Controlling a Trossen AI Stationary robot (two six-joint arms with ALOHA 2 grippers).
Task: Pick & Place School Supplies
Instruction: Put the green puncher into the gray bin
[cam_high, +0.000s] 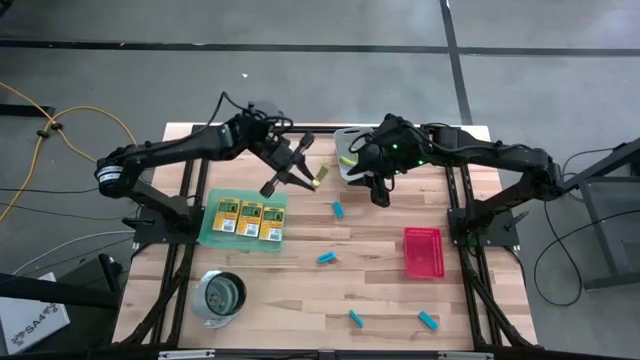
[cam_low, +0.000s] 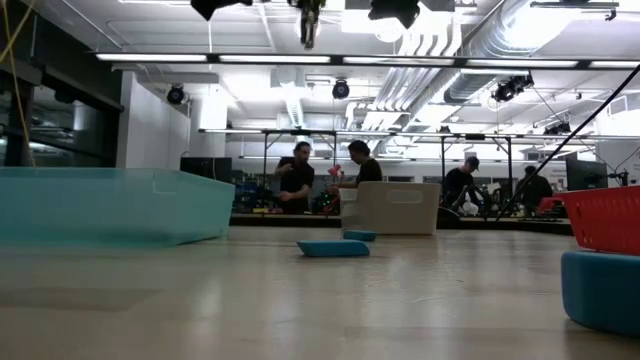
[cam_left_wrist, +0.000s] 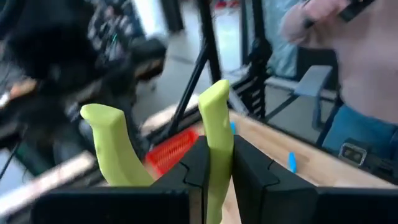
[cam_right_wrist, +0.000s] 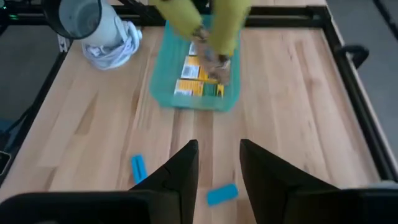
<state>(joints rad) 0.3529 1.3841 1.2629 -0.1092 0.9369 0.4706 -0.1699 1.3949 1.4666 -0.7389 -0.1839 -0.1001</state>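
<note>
My left gripper (cam_high: 300, 172) hovers above the table's middle, beyond the green bin, shut on a yellow-green-handled plier-like tool (cam_high: 318, 180). That tool also shows in the right wrist view (cam_right_wrist: 211, 31). My right gripper (cam_high: 380, 193) (cam_right_wrist: 217, 168) is open and hangs over bare wood beside the grey bin (cam_high: 350, 150). Three crayon boxes (cam_high: 249, 217) lie flat side by side in the green bin (cam_high: 215, 232). Several light-blue blocks lie on the wood, such as one (cam_high: 339, 209) near the middle and another (cam_high: 326, 258). A yellow-green bit (cam_high: 345, 159) shows at the bin. My left gripper pinches one handle of the plier-like tool (cam_left_wrist: 214, 155) between its two fingers (cam_left_wrist: 258, 180). The handle's free end stands out past the fingertips. The other handle (cam_left_wrist: 115, 143) stands free beside the fingers. The tool is lifted clear of the table.
A red tray (cam_high: 422, 250) sits on the table's right part and a round metal cup (cam_high: 220, 296) near its front left. Two more blue blocks (cam_high: 355, 318) (cam_high: 429, 321) lie near the front edge. People stand in the room beyond the table (cam_low: 330, 180).
</note>
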